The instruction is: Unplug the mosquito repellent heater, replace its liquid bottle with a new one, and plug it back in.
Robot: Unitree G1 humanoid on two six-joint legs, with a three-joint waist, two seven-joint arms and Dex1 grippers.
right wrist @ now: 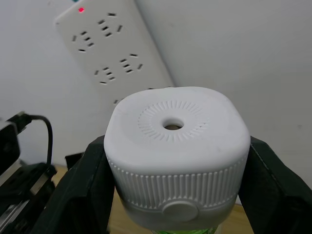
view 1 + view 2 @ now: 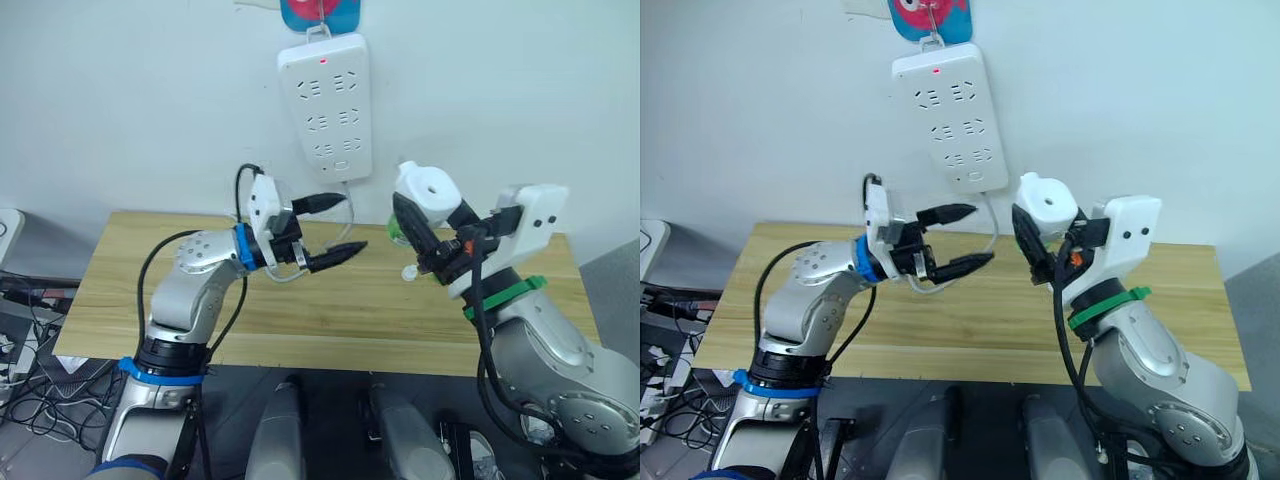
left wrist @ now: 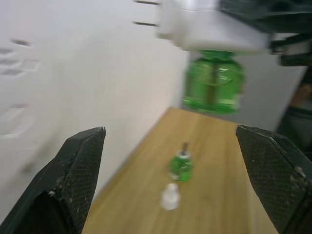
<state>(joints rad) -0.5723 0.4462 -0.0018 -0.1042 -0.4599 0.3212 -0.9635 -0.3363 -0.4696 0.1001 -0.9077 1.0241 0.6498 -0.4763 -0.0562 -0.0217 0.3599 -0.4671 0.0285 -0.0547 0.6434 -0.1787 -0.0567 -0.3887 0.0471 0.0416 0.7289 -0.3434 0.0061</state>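
Observation:
My right gripper [image 2: 437, 222] is shut on the mosquito repellent heater [image 1: 175, 146], a rounded white unit held up in the air in front of the wall. A green bottle [image 3: 214, 85], the new one without its cap, hangs in the heater's socket. On the table below stands the liquid bottle [image 3: 180, 165], small, green and capless, with its wick rod sticking up. A loose white cap [image 3: 170, 197] lies beside it. My left gripper [image 2: 352, 222] is open and empty in the air, a short way left of the heater.
A long white power strip [image 2: 325, 100] with a red light hangs on the wall above the wooden table [image 2: 300, 320], and its cable loops down behind my left gripper. Cables and boxes lie on the floor at the far left.

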